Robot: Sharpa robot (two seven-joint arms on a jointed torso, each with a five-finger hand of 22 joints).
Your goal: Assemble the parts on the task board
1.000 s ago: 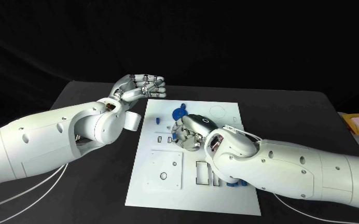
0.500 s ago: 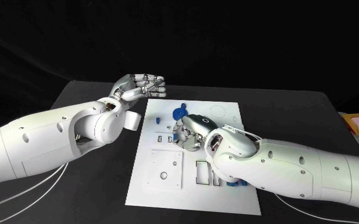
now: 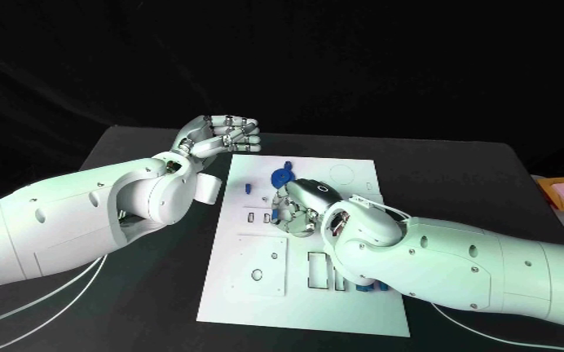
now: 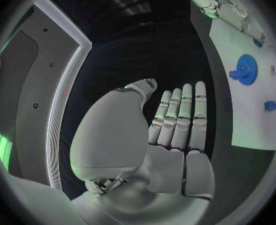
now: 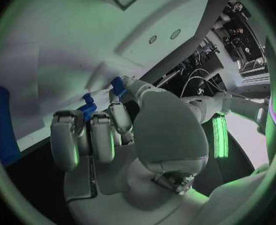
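The white task board point(image 3: 253, 303) lies in the middle of the black table. A blue gear point(image 3: 282, 178) and a small blue piece point(image 3: 248, 187) sit near its far edge; both also appear in the left wrist view, the gear point(image 4: 244, 67) and the piece point(image 4: 270, 105). My right hand point(image 3: 300, 207) is above the board just in front of the gear, fingers curled, pinching a small blue part point(image 5: 117, 85). My left hand point(image 3: 223, 134) hovers off the board's far left corner, fingers bent in together, holding nothing point(image 4: 175, 120).
More blue parts point(image 3: 370, 288) lie at the board's near right, partly under my right forearm. A long blue piece point(image 5: 3, 125) rests on the board beside my right hand. Rectangular slots point(image 3: 317, 270) and a raised square plate point(image 3: 258, 266) mark the board's near half.
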